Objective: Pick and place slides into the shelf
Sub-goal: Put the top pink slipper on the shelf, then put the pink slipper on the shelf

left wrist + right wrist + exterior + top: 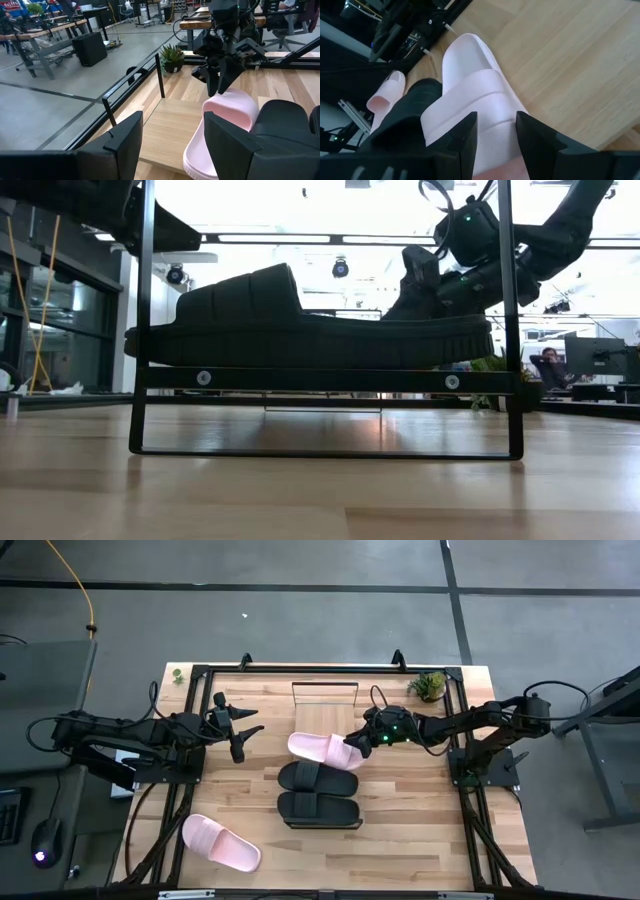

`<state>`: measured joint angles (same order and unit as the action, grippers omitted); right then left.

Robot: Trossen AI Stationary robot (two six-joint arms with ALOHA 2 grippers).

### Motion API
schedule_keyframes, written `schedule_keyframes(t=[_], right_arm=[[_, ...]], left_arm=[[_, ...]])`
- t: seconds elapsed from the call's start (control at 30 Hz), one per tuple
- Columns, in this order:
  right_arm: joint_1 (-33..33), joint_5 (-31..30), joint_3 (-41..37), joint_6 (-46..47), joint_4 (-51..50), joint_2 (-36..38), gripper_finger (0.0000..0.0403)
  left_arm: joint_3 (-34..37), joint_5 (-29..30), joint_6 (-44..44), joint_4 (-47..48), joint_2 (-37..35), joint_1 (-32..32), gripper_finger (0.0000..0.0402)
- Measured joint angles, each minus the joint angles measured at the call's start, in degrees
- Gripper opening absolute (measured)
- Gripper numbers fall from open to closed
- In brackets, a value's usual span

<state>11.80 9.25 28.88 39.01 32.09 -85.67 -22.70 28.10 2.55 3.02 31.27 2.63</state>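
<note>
High view: right tool (357, 751) grasps a pink slide (322, 749) on the shelf (325, 705), beside two black slides (318, 793); left tool (245, 738) released; second pink slide (220, 842) lies near the table (420, 830) corner.

Besides the main stuff there's a small potted plant (430, 686) at the desk's (420, 830) far corner, near the right arm's hand. A yellow cable (82, 590) crosses the grey floor, and a computer mouse (45, 840) glows way off behind the left arm.
</note>
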Motion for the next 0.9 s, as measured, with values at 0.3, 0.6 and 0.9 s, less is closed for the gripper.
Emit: schedule_keyframes(t=[0.3, 0.6, 0.9], right_arm=[[1.4, -2.8, 0.0, -4.7, 0.4, 0.0, 0.0126], [4.2, 0.2, 0.0, -8.9, 9.6, 0.0, 0.0126], [5.1, 0.4, 0.0, -9.5, 19.7, 0.1, 0.0126]], left_arm=[[0.0, 0.0, 0.0, 0.0, 0.0, 0.0, 0.0193], [0.0, 0.0, 0.0, 0.0, 0.0, 0.0, 0.0193], [0.0, -0.5, -2.6, 0.1, 0.0, 0.0, 0.0193]])
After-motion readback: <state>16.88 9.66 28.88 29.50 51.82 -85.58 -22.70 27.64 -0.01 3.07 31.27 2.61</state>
